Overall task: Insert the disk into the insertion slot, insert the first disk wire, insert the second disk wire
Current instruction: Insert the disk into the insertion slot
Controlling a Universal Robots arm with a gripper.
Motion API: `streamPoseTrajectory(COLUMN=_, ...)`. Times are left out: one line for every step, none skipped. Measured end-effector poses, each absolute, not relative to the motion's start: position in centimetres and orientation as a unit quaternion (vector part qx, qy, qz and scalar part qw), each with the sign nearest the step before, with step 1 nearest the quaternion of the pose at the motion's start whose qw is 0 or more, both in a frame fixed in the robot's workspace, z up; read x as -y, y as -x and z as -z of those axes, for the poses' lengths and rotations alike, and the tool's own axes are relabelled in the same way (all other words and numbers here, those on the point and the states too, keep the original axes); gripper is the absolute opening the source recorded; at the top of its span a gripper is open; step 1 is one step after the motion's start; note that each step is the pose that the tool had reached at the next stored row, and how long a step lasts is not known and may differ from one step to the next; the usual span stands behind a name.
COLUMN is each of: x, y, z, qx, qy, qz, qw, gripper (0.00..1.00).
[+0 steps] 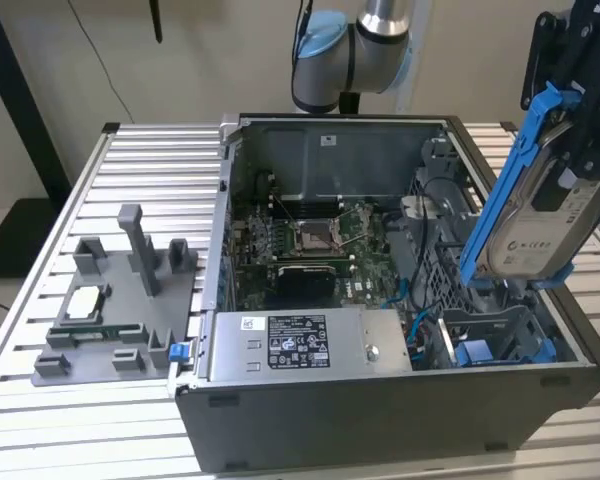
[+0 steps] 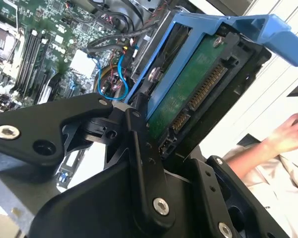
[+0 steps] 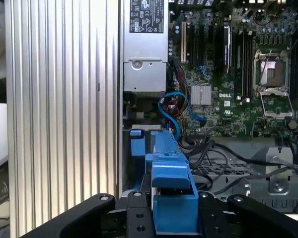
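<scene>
Gripping the flat rectangular silver-grey disk [image 1: 536,235] by its bright blue plastic frame, the black gripper [image 1: 578,140] is seen at the exterior view's right, closed on the disk; the disk is held in the air and steeply tilted, with its white label turned toward the exterior camera. It is held over the near right corner of the open dark grey computer case [image 1: 380,420]; the rectangular insertion slot [image 1: 500,335] of the dark grey metal drive cage, marked by blue plastic tabs at its edge, lies just below the disk, which is not yet entered in it. In the second wrist view the green circuit-board underside of the disk is clamped between the black fingers [image 2: 139,134]; thin blue cables [image 3: 171,106] are seen loose beside the green motherboard [image 1: 310,245]; a grey labelled power-supply box [image 1: 300,345] is mounted along the case's near side; a person's hand [image 2: 294,130] is seen beyond the case.
</scene>
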State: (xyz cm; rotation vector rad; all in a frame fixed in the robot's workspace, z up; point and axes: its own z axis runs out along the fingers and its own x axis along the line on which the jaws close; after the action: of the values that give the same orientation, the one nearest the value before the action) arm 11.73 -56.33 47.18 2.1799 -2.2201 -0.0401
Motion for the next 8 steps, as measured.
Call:
streamPoseTrajectory(x=56.35, y=-11.73, z=-47.06, qx=0.713, qy=-0.7, qz=0.013, qw=0.015, gripper=0.0)
streamPoseTrajectory(x=56.36, y=-11.73, z=-46.94, qx=0.713, qy=-0.7, qz=0.013, qw=0.015, gripper=0.0)
streamPoseTrajectory(x=56.39, y=-11.74, z=-46.81, qx=0.713, qy=-0.701, qz=0.013, qw=0.015, gripper=0.0)
streamPoseTrajectory(x=56.4, y=-11.74, z=-46.7, qx=0.713, qy=-0.701, qz=0.013, qw=0.015, gripper=0.0)
streamPoseTrajectory(x=56.43, y=-11.74, z=-46.57, qx=0.713, qy=-0.701, qz=0.013, qw=0.015, gripper=0.0)
streamPoseTrajectory(x=56.45, y=-11.74, z=-46.44, qx=0.713, qy=-0.701, qz=0.013, qw=0.015, gripper=0.0)
streamPoseTrajectory(x=56.47, y=-11.74, z=-46.31, qx=0.713, qy=-0.701, qz=0.013, qw=0.015, gripper=0.0)
streamPoseTrajectory(x=56.48, y=-11.74, z=-46.21, qx=0.713, qy=-0.7, qz=0.013, qw=0.015, gripper=0.0)
